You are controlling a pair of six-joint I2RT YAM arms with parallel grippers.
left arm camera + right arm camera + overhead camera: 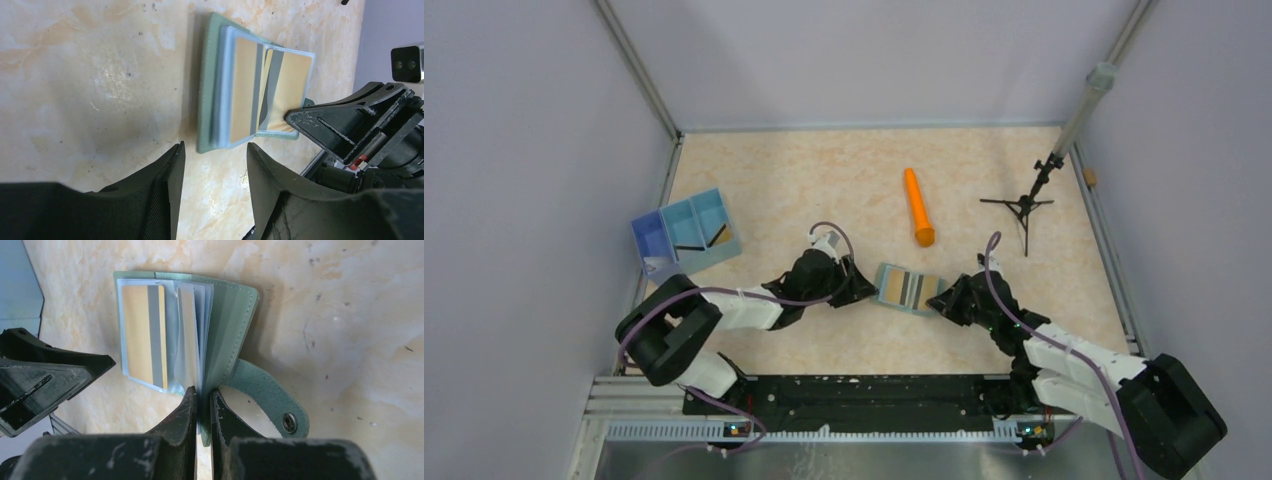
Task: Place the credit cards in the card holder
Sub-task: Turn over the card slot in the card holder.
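The right end effector (pixel 202 397) is pinched almost closed on the near edge of the card holder (pixel 230 325), with the green cover and some clear sleeves caught between its fingers. The left end effector (pixel 215 150) is partly open and holds nothing; its fingertips sit just short of the holder's opposite edge, not touching it.

The holder lies open on the counter (pixel 824 180) between the two end effectors, with its sleeves fanned upward. Gold cards (pixel 245 90) with grey stripes sit inside the sleeves, one lying flat and another tilted beside it. The holder's strap (pixel 265 395) curls out flat on the counter beside the right fingers, stud facing up.

An orange cylinder (pixel 918 207) lies just beyond the holder. A blue tray (pixel 686 235) stands well to the holder's left, and a black stand (pixel 1024 205) is beyond it to the right.
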